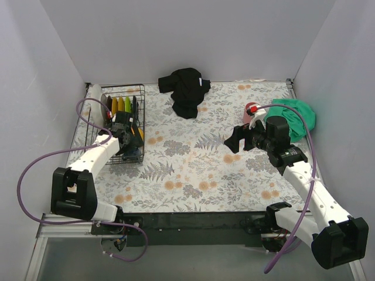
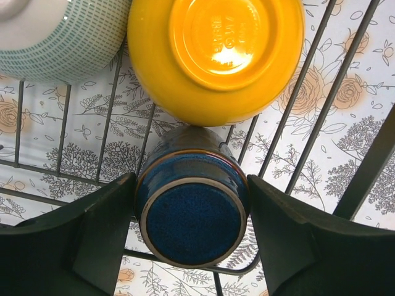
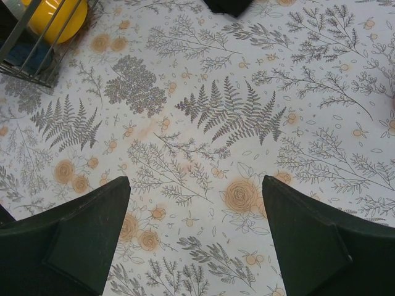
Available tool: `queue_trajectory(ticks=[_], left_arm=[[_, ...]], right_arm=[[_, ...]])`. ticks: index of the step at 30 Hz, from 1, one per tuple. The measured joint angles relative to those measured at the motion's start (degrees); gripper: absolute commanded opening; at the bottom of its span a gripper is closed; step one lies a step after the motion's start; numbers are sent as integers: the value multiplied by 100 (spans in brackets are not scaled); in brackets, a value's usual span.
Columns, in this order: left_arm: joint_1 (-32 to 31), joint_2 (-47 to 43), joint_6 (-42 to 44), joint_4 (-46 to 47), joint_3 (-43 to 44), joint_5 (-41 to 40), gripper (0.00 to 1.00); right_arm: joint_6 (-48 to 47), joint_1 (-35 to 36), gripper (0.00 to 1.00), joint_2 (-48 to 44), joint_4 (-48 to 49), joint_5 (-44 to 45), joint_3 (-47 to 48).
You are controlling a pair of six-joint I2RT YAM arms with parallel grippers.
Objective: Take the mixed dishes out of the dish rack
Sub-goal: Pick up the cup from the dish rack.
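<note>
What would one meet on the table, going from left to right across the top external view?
dish rack → black cloth → pink-red cup → green cloth

The left claw (image 2: 190, 194) is open around a blue mug (image 2: 191, 219), one finger on each side, the mug's base facing the camera. Just beyond the claw an upturned yellow bowl (image 2: 216, 55) touches the mug. Beyond and left sits a white bowl (image 2: 58, 37) with green dashes. Thin wires of the black rack (image 2: 290, 102) cross the flower-printed bench (image 2: 345, 142).
</note>
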Motion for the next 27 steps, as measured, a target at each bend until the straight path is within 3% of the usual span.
queue_trajectory(ticks=[3, 8, 13, 20, 27], left_arm=[[0, -11, -92, -2, -9, -90, 65], [35, -57, -179, 2, -44, -179, 78], [98, -59, -190, 44, -44, -184, 78], [125, 111, -136, 111, -44, -142, 69], [138, 125, -109, 140, -44, -138, 48]], right_arm=[[0, 0, 96, 0, 2, 0, -2], [0, 0, 96, 2, 4, -2, -9], [0, 0, 96, 15, 17, -20, -79], [0, 0, 96, 28, 15, -42, -83], [0, 0, 96, 28, 15, -46, -83]])
